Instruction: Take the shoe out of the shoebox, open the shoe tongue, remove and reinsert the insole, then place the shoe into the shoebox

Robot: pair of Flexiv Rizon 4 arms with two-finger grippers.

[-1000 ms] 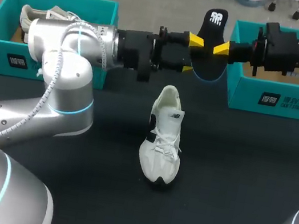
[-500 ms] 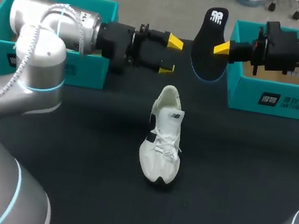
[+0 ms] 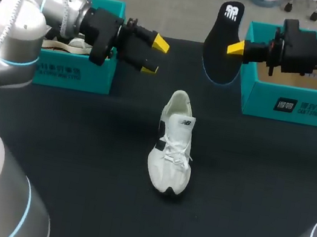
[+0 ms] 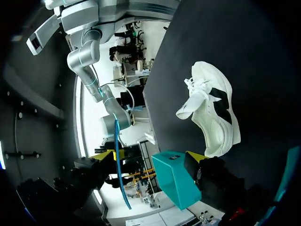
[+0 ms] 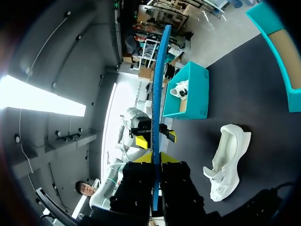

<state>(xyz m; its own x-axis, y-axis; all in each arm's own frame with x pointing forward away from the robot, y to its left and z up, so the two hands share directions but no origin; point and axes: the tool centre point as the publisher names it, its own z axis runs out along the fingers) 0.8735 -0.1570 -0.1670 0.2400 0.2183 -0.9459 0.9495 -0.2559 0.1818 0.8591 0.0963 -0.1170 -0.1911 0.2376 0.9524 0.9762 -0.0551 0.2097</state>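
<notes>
A white shoe (image 3: 172, 142) stands on the black table (image 3: 80, 141), toe toward me. My right gripper (image 3: 232, 48) holds the black insole (image 3: 223, 41) upright in the air above the shoe's heel, near the right teal shoebox (image 3: 296, 106). In the right wrist view the insole (image 5: 154, 108) shows edge-on, clamped in that gripper (image 5: 154, 161), with the shoe (image 5: 228, 160) below. My left gripper (image 3: 156, 56) hangs open and empty in front of the left teal shoebox (image 3: 50, 70), well apart from the insole. Its wrist view shows the shoe (image 4: 211, 113) and the insole's edge (image 4: 117, 174) ahead.
The left shoebox holds a second white shoe (image 3: 66, 47). The right shoebox shows only a bare cardboard floor (image 3: 294, 80). Both boxes stand at the table's far edge. The right wrist view takes in the left shoebox (image 5: 190, 99).
My left gripper has let go of the insole, opened wide and pulled back left toward the left shoebox. The right gripper, insole and shoe have stayed in place.
</notes>
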